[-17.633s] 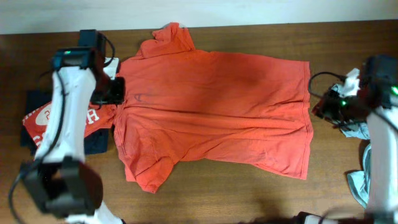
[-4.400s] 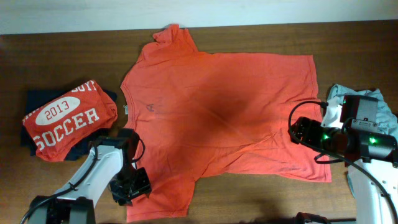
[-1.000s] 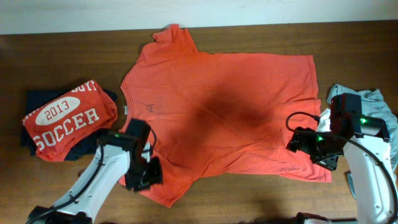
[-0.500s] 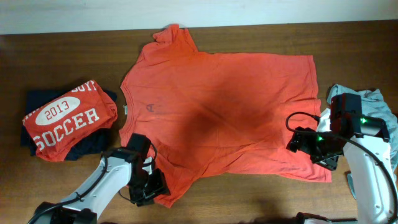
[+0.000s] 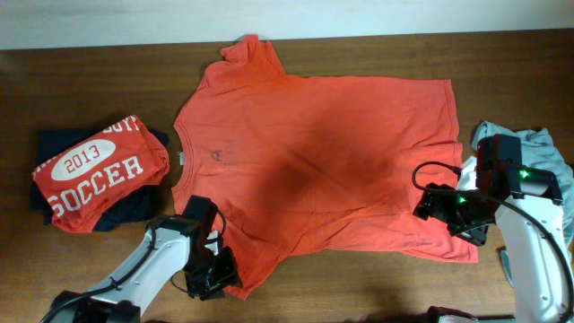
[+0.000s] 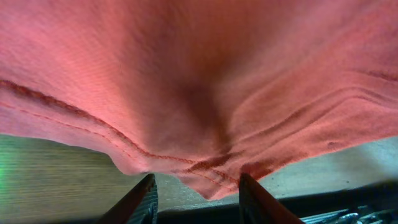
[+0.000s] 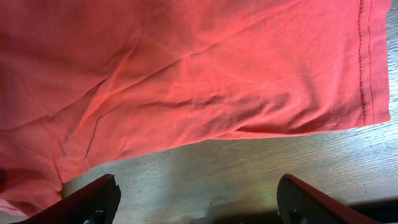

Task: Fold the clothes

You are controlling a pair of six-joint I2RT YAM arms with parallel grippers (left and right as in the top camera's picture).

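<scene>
I see my left pincer half open, the orange-red shirt sleeve hem between its fingers, unclamped. My right pincer is wide open and empty, with shirt just ahead.

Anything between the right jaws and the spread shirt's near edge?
Nothing visible. The right wrist view shows only bare table between the right gripper, jaws open, and the orange shirt. The grey shirt lies behind the gripper, off that path.

The worktop is dark brown wood with thin lines running along it. A plain white wall runs along its far edge. Soft light shines on the wood.
</scene>
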